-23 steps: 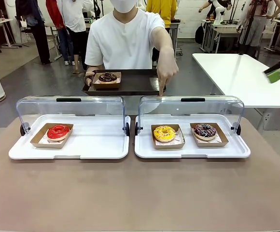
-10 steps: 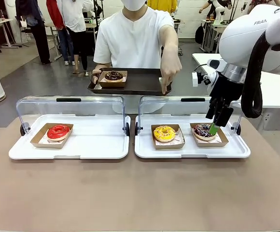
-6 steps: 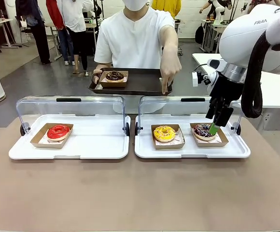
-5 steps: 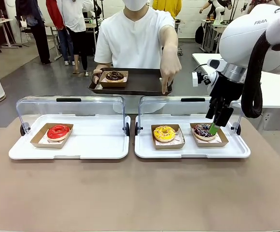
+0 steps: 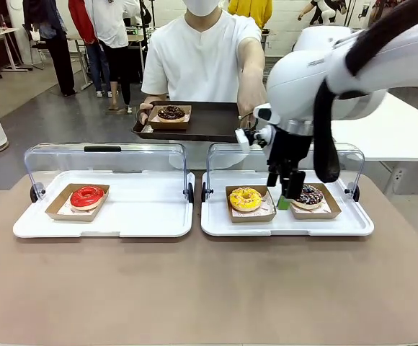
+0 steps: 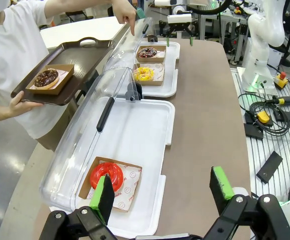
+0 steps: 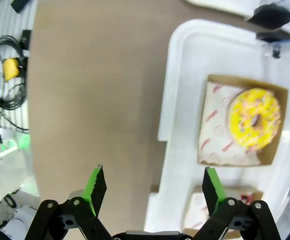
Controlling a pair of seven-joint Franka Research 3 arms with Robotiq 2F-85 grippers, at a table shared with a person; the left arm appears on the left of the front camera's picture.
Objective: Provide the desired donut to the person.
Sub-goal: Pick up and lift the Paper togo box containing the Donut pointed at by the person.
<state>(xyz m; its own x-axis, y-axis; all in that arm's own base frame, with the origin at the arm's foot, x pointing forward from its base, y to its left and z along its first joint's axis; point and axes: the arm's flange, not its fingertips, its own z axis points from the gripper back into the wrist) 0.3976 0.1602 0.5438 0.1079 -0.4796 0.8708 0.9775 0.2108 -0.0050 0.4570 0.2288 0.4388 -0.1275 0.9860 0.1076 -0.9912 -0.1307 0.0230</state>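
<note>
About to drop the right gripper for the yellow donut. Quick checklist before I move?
1. Right gripper open: ok, pads apart.
2. Right case lid raised: ok.
3. Yellow donut sitting in its box: ok.
4. Gripper centred over it: not ok, it hangs between that donut and the sprinkled chocolate donut.
5. Room on the serving tray: ok, bare beside the donut already there.
6. Which donut the person's hand points at: cannot tell.
</note>
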